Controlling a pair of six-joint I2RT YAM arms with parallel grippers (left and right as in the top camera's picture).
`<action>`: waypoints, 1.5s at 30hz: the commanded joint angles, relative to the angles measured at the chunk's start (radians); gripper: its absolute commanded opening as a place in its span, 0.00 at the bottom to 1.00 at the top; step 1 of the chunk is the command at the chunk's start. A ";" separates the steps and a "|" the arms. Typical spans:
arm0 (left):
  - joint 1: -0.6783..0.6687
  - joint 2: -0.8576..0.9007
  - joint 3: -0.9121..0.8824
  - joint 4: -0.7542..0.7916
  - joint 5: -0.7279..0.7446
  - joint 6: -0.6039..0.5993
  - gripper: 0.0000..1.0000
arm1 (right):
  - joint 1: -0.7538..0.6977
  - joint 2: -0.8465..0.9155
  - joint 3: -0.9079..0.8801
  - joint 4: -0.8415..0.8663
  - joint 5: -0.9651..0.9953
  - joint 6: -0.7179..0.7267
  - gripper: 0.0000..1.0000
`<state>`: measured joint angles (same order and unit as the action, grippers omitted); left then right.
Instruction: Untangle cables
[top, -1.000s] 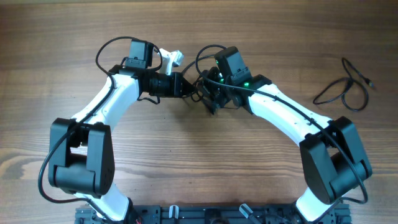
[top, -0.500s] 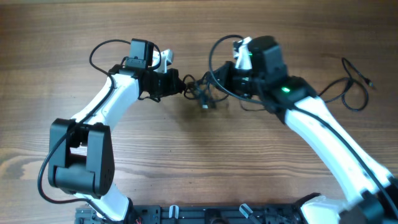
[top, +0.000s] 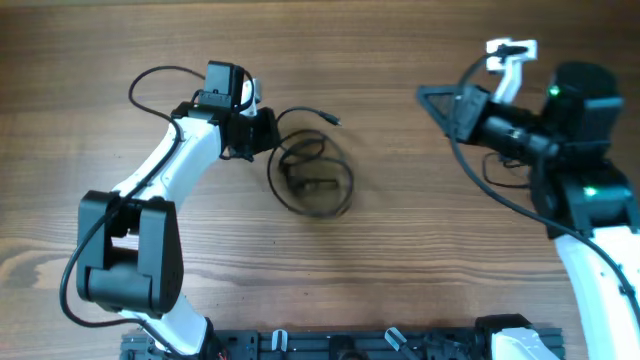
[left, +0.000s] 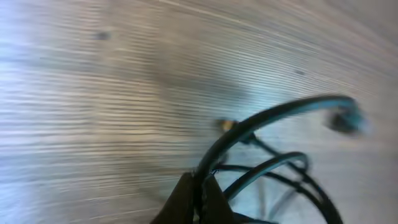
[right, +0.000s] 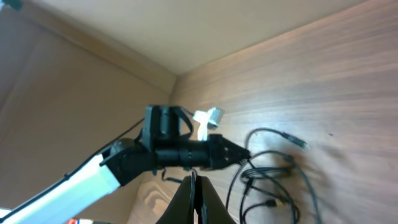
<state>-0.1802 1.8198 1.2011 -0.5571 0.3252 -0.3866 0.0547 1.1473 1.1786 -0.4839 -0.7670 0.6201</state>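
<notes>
A loose coil of thin black cables (top: 318, 186) lies on the wooden table (top: 330, 280) at centre left, with one plug end (top: 335, 121) reaching up and right. My left gripper (top: 272, 131) is at the coil's left edge, shut on one cable. In the left wrist view its jaws (left: 200, 190) pinch a cable (left: 273, 118) that arcs right to a plug (left: 346, 119). My right gripper (top: 424, 96) is raised high at the right, shut, far from the coil. In the right wrist view its closed jaws (right: 193, 183) look down on the coil (right: 273, 180) and my left arm (right: 180, 152).
My raised right arm (top: 560, 140) covers the table's right side, where a separate black cable lay earlier. A thicker black arm wire (top: 490, 185) hangs below the right gripper. The arm bases stand at the front edge (top: 330, 345).
My right gripper has let go of the clump, lifted and swung far right. The clump has opened into a loose coil on the table. My left gripper shifted slightly left, still gripping.
</notes>
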 joint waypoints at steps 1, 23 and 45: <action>0.000 0.000 -0.004 0.000 -0.121 -0.060 0.04 | -0.071 0.031 0.004 -0.116 0.051 -0.044 0.04; 0.000 0.000 -0.004 0.015 0.138 -0.010 0.04 | 0.289 0.510 0.004 -0.196 0.070 -0.350 0.55; -0.001 0.000 -0.004 0.015 0.138 -0.010 0.04 | 0.533 0.641 0.004 0.074 -0.025 -0.251 0.72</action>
<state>-0.1810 1.8198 1.2003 -0.5449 0.4438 -0.4122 0.5770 1.7657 1.1790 -0.3977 -0.8299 0.3702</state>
